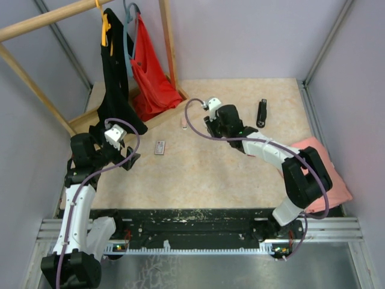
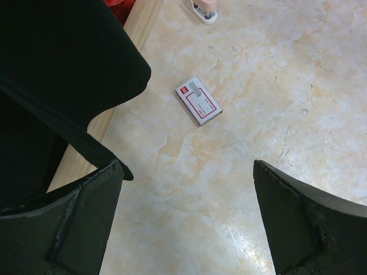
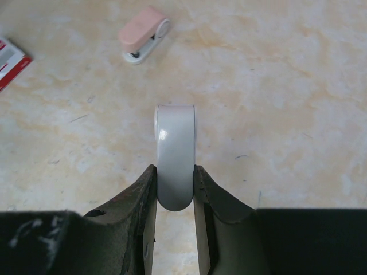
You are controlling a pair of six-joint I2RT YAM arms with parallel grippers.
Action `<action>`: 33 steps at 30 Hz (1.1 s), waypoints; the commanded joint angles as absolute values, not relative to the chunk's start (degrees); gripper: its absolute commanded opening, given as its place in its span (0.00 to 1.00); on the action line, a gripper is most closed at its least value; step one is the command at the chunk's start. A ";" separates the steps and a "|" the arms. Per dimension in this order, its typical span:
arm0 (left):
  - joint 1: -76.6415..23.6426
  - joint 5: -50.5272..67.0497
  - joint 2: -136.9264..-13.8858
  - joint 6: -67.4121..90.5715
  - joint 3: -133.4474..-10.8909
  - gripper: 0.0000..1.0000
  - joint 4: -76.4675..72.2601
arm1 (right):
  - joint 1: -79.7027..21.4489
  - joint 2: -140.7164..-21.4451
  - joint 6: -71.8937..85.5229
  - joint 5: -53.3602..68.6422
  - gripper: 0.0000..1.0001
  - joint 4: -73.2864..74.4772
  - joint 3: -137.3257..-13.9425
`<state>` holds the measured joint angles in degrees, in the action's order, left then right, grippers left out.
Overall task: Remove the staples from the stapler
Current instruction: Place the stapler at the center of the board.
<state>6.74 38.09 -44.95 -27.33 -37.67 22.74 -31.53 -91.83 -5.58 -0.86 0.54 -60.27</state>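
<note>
Right gripper (image 3: pixel 175 172): clamped on a white rounded piece (image 3: pixel 175 132), near the pink stapler (image 3: pixel 143 35).
Left gripper (image 2: pixel 183 220): fingers wide apart, well away from the stapler.
Staples: likely in the small flat box; no loose ones lie near the stapler.
Box (image 2: pixel 198 101): between the stapler and the left gripper.

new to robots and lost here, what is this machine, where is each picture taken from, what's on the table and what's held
It is two robot arms bolted at a table's near edge. One picture looks down from above; the other two come from a camera on each wrist. On the table lie a small pink stapler, a small flat box with a reddish label, a long black object and a pink cloth. The left hand is open and empty. The right hand is shut on a white rounded piece; I cannot tell what it is.
</note>
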 commanded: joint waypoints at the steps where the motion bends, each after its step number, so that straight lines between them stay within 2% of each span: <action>1: 6.81 39.50 -44.32 -28.00 -38.32 1.00 22.37 | -34.36 -88.37 -11.08 7.23 0.07 -4.72 -57.84; 15: 6.76 39.99 -44.59 -28.25 -38.11 1.00 22.54 | -40.71 -88.20 -20.05 20.95 0.07 -5.47 -51.39; 33: 6.80 41.39 -44.00 -28.84 -37.71 1.00 22.76 | -47.10 -91.54 -27.95 17.20 0.09 -9.10 -47.55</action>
<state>6.74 39.77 -44.91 -27.92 -37.67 22.79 -45.54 -91.18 -25.56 18.52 -5.15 -46.76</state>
